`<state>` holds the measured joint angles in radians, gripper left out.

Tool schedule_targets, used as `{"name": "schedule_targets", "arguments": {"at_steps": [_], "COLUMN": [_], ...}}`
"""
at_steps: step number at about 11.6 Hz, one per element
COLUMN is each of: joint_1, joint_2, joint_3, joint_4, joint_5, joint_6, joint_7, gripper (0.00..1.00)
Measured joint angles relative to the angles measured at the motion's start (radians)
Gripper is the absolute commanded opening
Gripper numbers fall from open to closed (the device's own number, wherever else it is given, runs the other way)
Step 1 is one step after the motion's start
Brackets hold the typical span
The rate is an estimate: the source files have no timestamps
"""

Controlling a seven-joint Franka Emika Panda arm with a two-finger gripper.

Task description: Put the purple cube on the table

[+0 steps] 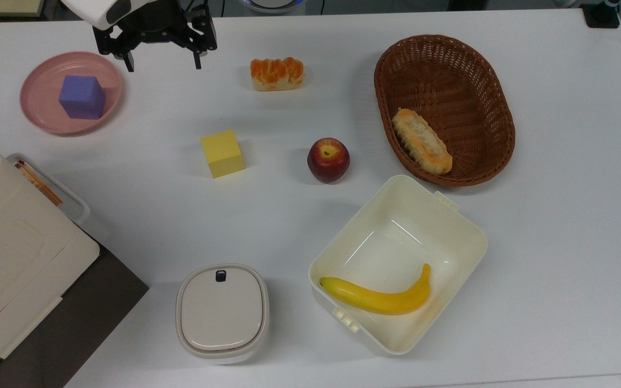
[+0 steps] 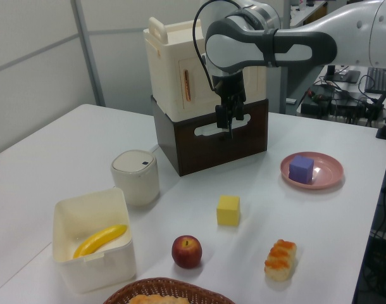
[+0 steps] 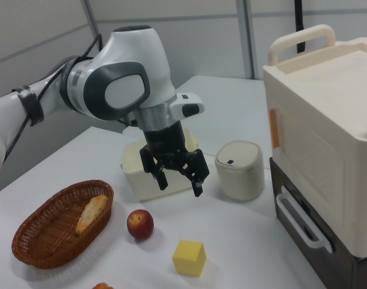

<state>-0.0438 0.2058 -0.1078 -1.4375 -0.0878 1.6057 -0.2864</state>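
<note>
A white desk (image 1: 558, 242) carries everything, and the pink plate (image 1: 41, 116) sits near the top view's upper left corner. The purple cube (image 1: 82, 97) rests on the plate, apart from the gripper (image 1: 162, 59), which hangs spread wide and empty above the desk just beside the plate, toward the top view's right. A yellow cube (image 1: 222, 153) lies well apart from the plate, with an apple (image 1: 328, 159) beyond it.
</note>
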Motion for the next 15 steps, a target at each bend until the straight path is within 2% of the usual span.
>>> {"name": "schedule_targets", "arguments": {"at_steps": [15], "joint_1": [-0.006], "joint_2": [-0.002], "joint_3": [-0.002], "joint_4": [0.0], "joint_5": [0.022], "joint_6": [0.0], "joint_7": [0.0], "gripper": [1.0]}}
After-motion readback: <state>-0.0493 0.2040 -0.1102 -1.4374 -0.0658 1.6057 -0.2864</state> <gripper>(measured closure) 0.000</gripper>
